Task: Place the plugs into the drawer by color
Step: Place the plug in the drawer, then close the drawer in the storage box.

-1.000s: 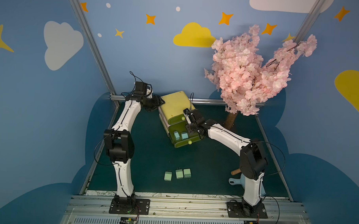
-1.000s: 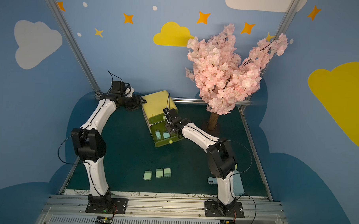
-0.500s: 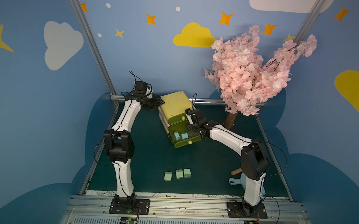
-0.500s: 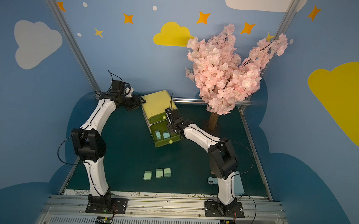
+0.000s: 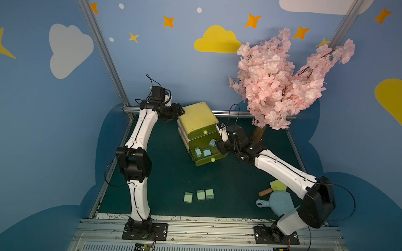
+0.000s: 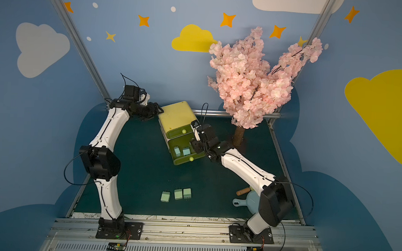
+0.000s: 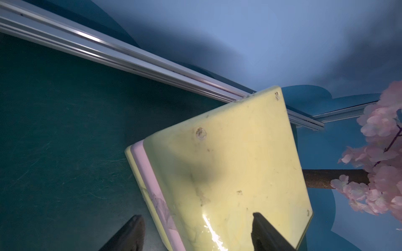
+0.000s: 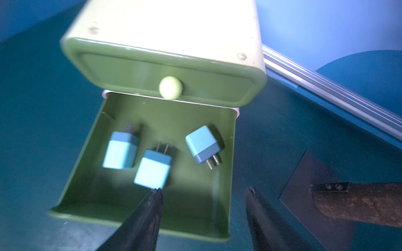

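Dropped plug (image 8: 203,144), prongs toward right hand (image 8: 204,189)

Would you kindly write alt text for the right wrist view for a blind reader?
Three light blue plugs lie in the open drawer of a yellow-green chest, under its shut top drawer; the right tool hovers open near them.
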Controlling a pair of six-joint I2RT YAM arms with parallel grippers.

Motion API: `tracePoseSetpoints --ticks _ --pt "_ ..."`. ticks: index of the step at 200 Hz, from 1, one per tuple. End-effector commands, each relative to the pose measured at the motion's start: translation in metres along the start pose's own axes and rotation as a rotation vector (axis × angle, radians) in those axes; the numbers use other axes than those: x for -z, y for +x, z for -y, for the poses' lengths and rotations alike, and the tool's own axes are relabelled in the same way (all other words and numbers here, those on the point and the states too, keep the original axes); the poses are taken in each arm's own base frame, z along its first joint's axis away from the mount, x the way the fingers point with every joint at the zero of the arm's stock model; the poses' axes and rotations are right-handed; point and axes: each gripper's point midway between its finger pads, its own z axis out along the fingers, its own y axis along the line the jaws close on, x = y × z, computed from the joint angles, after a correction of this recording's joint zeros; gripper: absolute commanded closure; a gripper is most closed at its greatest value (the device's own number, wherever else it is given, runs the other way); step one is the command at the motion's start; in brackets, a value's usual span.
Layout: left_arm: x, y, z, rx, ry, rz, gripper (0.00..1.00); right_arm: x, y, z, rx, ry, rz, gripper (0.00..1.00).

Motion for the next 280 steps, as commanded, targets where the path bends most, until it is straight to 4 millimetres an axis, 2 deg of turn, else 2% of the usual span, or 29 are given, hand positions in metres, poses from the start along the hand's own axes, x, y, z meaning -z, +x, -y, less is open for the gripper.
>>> tracePoseSetpoints --ticks 1,39,67,81,137,179,211,280 --pt "-0.019 0.012 -0.009 -0.001 -0.021 -0.065 0.22 0.002 0.029 -0.024 -0.034 -0.054 0.019 0.35" --pt "-0.035 0.007 -0.012 0.009 -0.023 -0.086 0.23 0.01 0.078 -0.038 -0.053 -0.059 0.035 0.37" --pt "-0.04 0.009 -0.012 0.016 -0.016 -0.099 0.24 -0.002 0.105 -0.037 -0.051 -0.023 0.0 0.37" --pt "-0.043 0.013 -0.014 0.018 -0.023 -0.111 0.24 -0.009 0.112 -0.034 -0.056 -0.001 -0.008 0.38" --pt "-0.052 0.025 -0.025 0.029 -0.051 -0.145 0.27 -0.034 0.11 -0.046 -0.13 -0.037 0.001 0.38" --pt "-0.052 0.027 -0.028 0.023 -0.06 -0.149 0.27 -0.049 0.1 -0.055 -0.137 -0.061 0.009 0.41" --pt "-0.053 0.029 -0.029 0.026 -0.06 -0.155 0.27 -0.055 0.091 -0.054 -0.138 -0.055 0.022 0.45" --pt "-0.053 0.031 -0.028 0.022 -0.055 -0.163 0.27 -0.072 0.076 -0.055 -0.139 -0.052 0.032 0.48"
